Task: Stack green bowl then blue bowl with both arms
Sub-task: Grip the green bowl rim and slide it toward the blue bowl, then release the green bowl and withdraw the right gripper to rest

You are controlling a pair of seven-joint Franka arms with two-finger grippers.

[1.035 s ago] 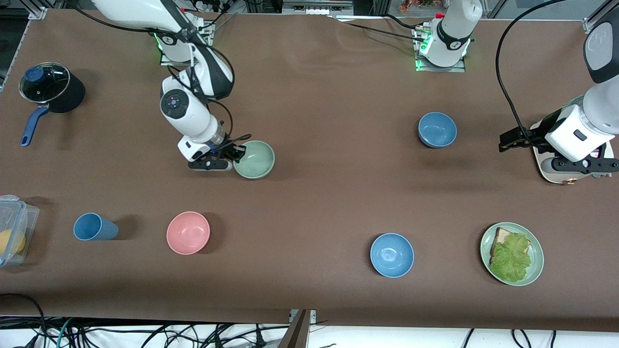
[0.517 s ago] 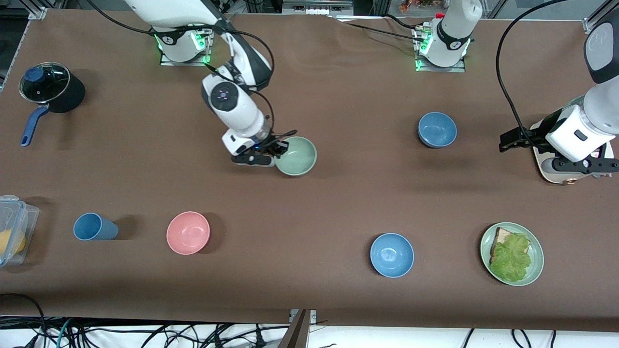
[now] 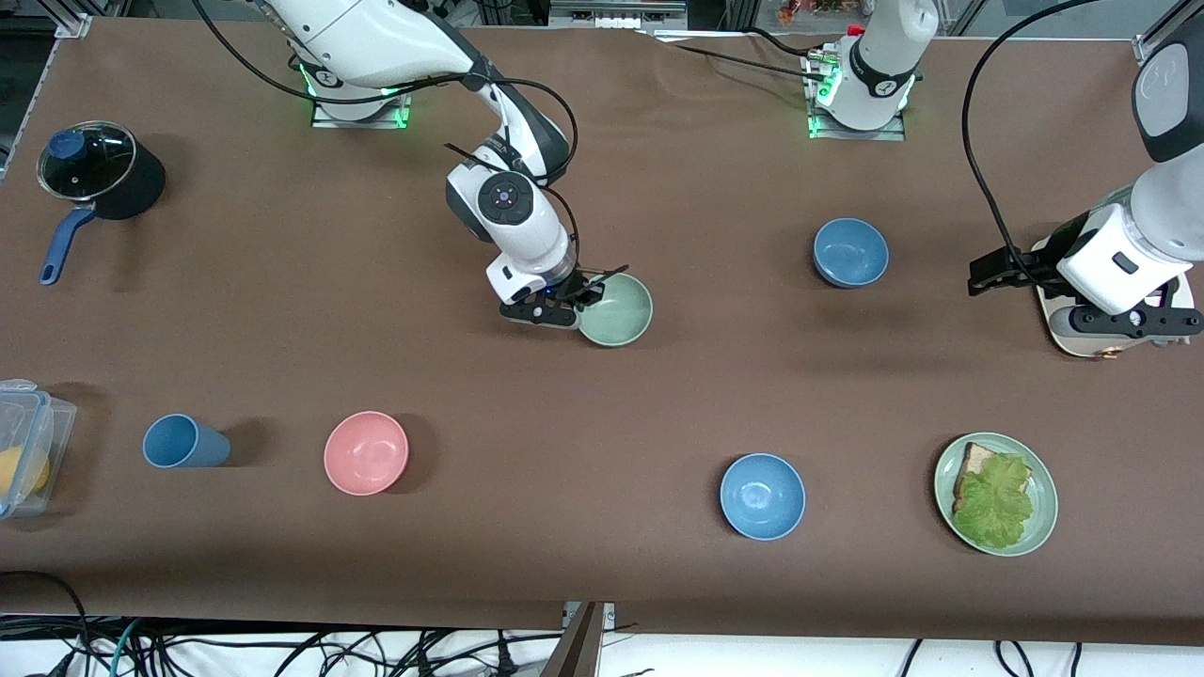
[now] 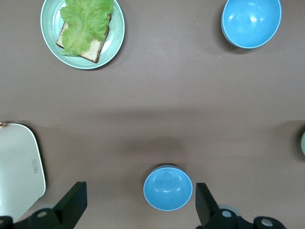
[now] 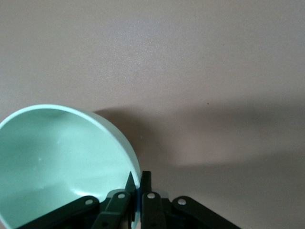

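My right gripper is shut on the rim of the green bowl, held low over the middle of the table. In the right wrist view the fingers pinch the bowl's wall, one inside and one outside. The blue bowl stands upright and empty toward the left arm's end. My left gripper hangs open and empty in the air, waiting beside it. In the left wrist view the blue bowl shows below, between the spread fingers of the left gripper.
A brighter blue bowl and a green plate with bread and lettuce lie nearer the front camera. A pink bowl, a blue cup, a plastic container and a lidded pot stand toward the right arm's end. A white board lies under the left arm.
My right gripper has carried the green bowl toward the left arm's end of the table, to about the middle. The left arm has barely moved.
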